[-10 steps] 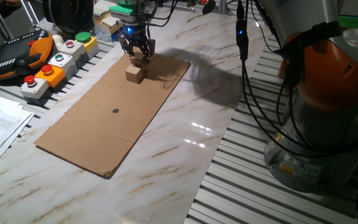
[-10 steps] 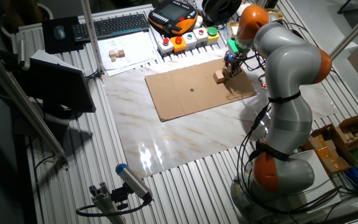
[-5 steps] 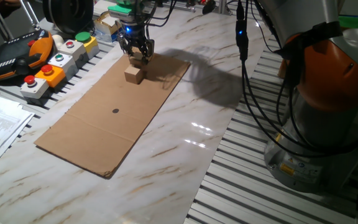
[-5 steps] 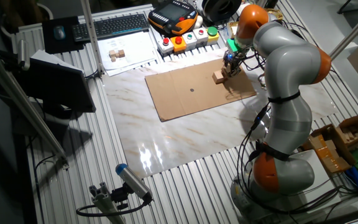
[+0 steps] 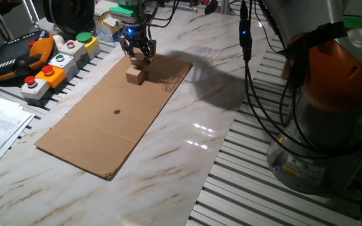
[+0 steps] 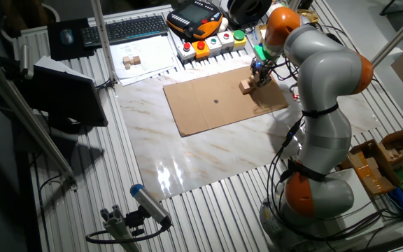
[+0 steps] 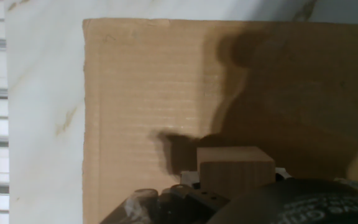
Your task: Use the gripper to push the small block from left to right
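On cardboard (image 5: 115, 107): block (image 5: 136, 75) near the far end.
Gripper (image 5: 137, 55): holding a block.
Fingers: closed on the block.

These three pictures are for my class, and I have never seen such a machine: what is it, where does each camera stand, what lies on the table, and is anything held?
The machine is a robot arm, grey with orange joints. At its tip is the gripper, a black two-fingered claw with a blue light above it. Two pictures come from fixed cameras on different sides of the table. The third comes from a camera on the hand, looking along the fingers. On the marble table lies a cardboard sheet, and on it a small wooden block. The gripper is closed on a wooden block. That block is held. A button box sits beside the cardboard.
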Tool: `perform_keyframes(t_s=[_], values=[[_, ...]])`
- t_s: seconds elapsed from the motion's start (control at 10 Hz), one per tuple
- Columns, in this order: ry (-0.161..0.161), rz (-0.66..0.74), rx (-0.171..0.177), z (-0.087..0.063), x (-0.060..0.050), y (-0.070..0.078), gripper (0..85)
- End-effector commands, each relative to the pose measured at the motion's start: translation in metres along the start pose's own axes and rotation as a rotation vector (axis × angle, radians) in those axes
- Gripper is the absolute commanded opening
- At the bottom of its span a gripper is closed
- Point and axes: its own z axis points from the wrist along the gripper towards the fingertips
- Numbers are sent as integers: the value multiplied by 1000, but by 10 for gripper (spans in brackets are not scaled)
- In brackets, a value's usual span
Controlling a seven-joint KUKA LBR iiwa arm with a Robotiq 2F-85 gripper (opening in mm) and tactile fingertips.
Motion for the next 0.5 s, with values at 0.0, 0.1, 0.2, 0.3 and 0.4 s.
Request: perform_keyframes(t_s=[0.0,0.1,0.2,0.3,0.4], values=[[-2,6,1,0,0,0,7],[2,40,-8,0,0,0,7],[2,61,-14,0,0,0,7],[-11,70,-26,0,0,0,7],[-13,56,-37,0,0,0,7]])
